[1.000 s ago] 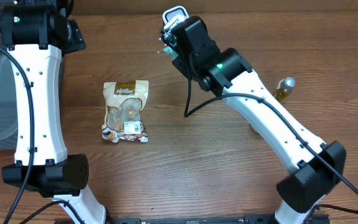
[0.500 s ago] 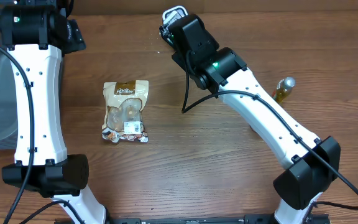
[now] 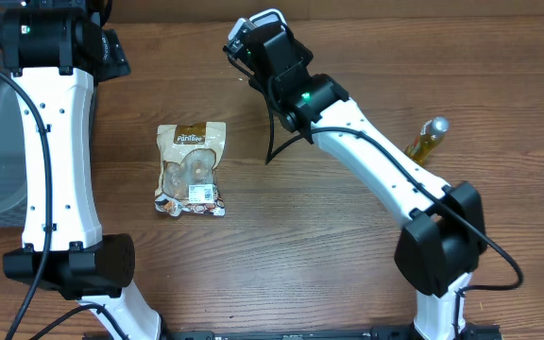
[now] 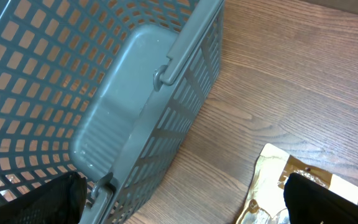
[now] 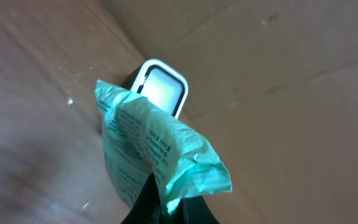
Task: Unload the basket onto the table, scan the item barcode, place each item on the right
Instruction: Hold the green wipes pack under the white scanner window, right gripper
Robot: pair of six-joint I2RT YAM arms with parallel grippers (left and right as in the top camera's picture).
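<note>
So where is the item at this moment? — DESK

Held up at the far edge of the table [image 3: 300, 236]: a crumpled teal packet [image 5: 160, 155], pinched at its lower end by the right gripper [image 5: 165, 202], whose fingers are closed tight on it. It hangs directly in front of the scanner [image 5: 161, 87], partly overlapping it in the wrist view. — FLOOR

And the scan itself, done or not? — DESK

Presentation looks well under way, but nothing shows a confirmed read. Fine print runs across the face turned to the wrist camera, yet no barcode can be made out there, and which face looks at the scanner window is hard to judge. The likely remainder is to turn or shift the packet until the code meets the glass, then set it aside. — FLOOR

How does the packet look? — DESK

Thin, wrinkled film, pale green-blue, folded over at its top corner. Flimsy enough, I'd say, to curl and hide a code. — FLOOR

Anything else in frame? — DESK

The left gripper [image 4: 185, 208] stands wide open with nothing between its fingers, near a grey mesh basket [image 4: 185, 50] and a brown snack pouch [image 3: 191, 170] lying flat mid-table. A small bottle [image 3: 427, 137] sits well apart at the right. — FLOOR
</note>
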